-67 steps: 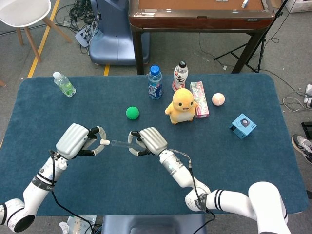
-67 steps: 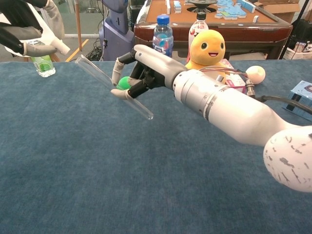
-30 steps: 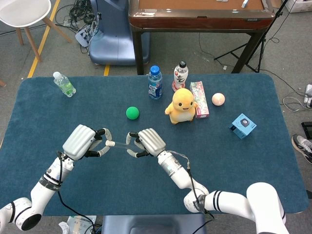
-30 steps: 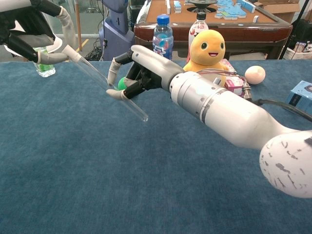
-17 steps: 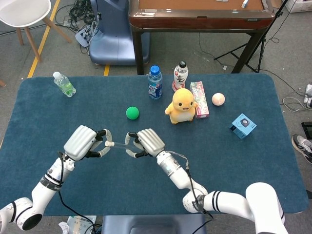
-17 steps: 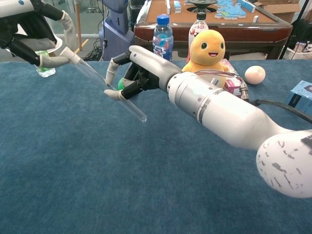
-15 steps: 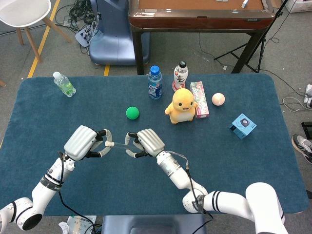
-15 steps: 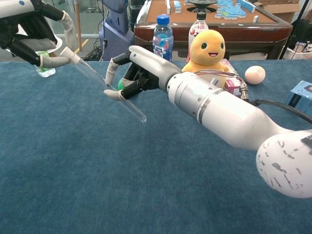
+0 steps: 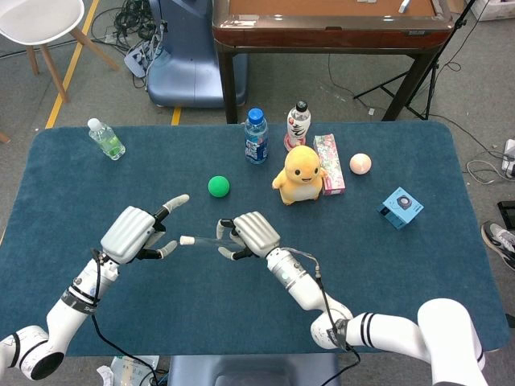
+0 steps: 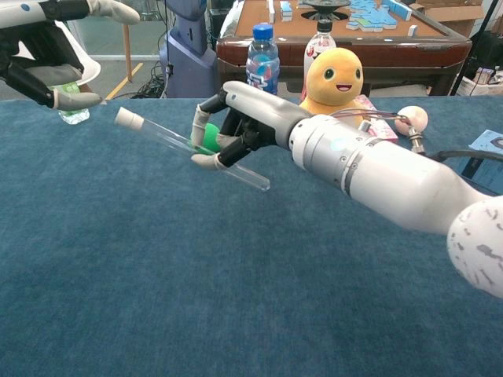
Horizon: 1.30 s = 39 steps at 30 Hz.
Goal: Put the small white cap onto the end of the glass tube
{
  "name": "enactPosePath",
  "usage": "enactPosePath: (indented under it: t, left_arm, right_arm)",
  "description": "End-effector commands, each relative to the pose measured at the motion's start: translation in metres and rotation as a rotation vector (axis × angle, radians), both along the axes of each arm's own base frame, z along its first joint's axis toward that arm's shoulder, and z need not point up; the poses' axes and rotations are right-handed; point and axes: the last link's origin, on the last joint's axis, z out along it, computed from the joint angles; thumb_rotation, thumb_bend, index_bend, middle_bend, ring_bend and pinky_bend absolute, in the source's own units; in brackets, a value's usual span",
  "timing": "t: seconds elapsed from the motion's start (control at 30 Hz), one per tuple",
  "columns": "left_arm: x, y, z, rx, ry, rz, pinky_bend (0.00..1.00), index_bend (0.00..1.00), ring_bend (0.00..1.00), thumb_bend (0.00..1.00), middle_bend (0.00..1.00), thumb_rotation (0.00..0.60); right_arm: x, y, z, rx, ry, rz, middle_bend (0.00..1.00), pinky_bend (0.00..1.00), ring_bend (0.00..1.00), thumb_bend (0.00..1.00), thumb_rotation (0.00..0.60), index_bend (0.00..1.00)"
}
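Glass tube (image 10: pixel 196 149), light, slick and breakable, sits mid-length in your right hand (image 10: pixel 236 126) above the table's near left, white cap (image 10: pixel 125 118) seated, left hand (image 9: pixel 141 233) spread empty.

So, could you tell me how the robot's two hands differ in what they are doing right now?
The right hand grips the glass tube, its fingers curled around it; the left hand holds nothing, fingers spread apart. The right hand sits at the tube's middle, while the left hand is just clear of the white cap on its end. Both hover above the table.
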Motion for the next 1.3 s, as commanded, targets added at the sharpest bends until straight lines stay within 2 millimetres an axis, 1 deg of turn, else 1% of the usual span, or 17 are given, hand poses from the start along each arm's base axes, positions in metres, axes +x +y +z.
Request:
enactPosePath:
  t: [0.03, 0.17, 0.3, 0.43, 0.53, 0.9, 1.0, 1.1, 1.23, 1.3]
  left_arm:
    - [-0.007, 0.001, 0.003, 0.0, 0.007, 0.024, 0.95, 0.07, 0.95, 0.3, 0.92, 0.6]
    - [-0.018, 0.003, 0.005, 0.0, 0.019, 0.056, 0.92, 0.07, 0.89, 0.3, 0.89, 0.6]
    - [-0.025, 0.003, 0.006, 0.014, 0.025, 0.069, 0.91, 0.07, 0.85, 0.3, 0.86, 0.6]
    - [-0.029, 0.0, 0.006, 0.033, 0.044, 0.064, 0.9, 0.07, 0.8, 0.3, 0.83, 0.6]
    - [-0.031, -0.001, 0.005, 0.043, 0.063, 0.059, 0.9, 0.07, 0.78, 0.3, 0.82, 0.6]
    - [-0.037, -0.006, 0.0, 0.029, 0.078, 0.073, 0.9, 0.07, 0.78, 0.3, 0.81, 0.6]
    - [-0.038, -0.007, -0.001, 0.027, 0.079, 0.075, 0.9, 0.07, 0.78, 0.3, 0.81, 0.6]
    - [-0.039, -0.007, -0.002, 0.025, 0.08, 0.077, 0.89, 0.07, 0.77, 0.3, 0.8, 0.6]
    - [-0.039, -0.007, -0.003, 0.024, 0.082, 0.077, 0.88, 0.07, 0.77, 0.3, 0.79, 0.6]
    - [-0.039, -0.007, -0.004, 0.02, 0.084, 0.077, 0.88, 0.07, 0.76, 0.3, 0.78, 0.6]
  right_arm:
    - [-0.018, -0.001, 0.012, 0.004, 0.125, 0.005, 0.98, 0.98, 1.0, 0.52, 0.6, 0.72]
    - [-0.035, -0.005, 0.026, -0.012, 0.259, 0.004, 0.98, 0.98, 1.0, 0.52, 0.6, 0.72]
    - [-0.051, -0.011, 0.03, -0.04, 0.361, -0.014, 0.98, 0.98, 1.0, 0.52, 0.6, 0.72]
    - [-0.066, -0.015, 0.024, -0.051, 0.452, -0.026, 0.98, 0.98, 1.0, 0.52, 0.6, 0.72]
    - [-0.073, -0.016, 0.017, -0.06, 0.499, -0.029, 0.97, 0.98, 1.0, 0.52, 0.6, 0.72]
    - [-0.085, -0.018, -0.004, -0.064, 0.557, -0.038, 0.96, 0.98, 1.0, 0.52, 0.6, 0.71]
    - [-0.088, -0.017, -0.007, -0.06, 0.559, -0.044, 0.95, 0.98, 1.0, 0.51, 0.6, 0.67]
    - [-0.09, -0.018, -0.008, -0.056, 0.561, -0.049, 0.95, 0.98, 1.0, 0.48, 0.6, 0.6]
    - [-0.091, -0.019, -0.009, -0.052, 0.569, -0.047, 0.94, 0.98, 1.0, 0.4, 0.6, 0.41]
    - [-0.09, -0.019, -0.009, -0.055, 0.572, -0.047, 0.93, 0.98, 1.0, 0.37, 0.6, 0.35]
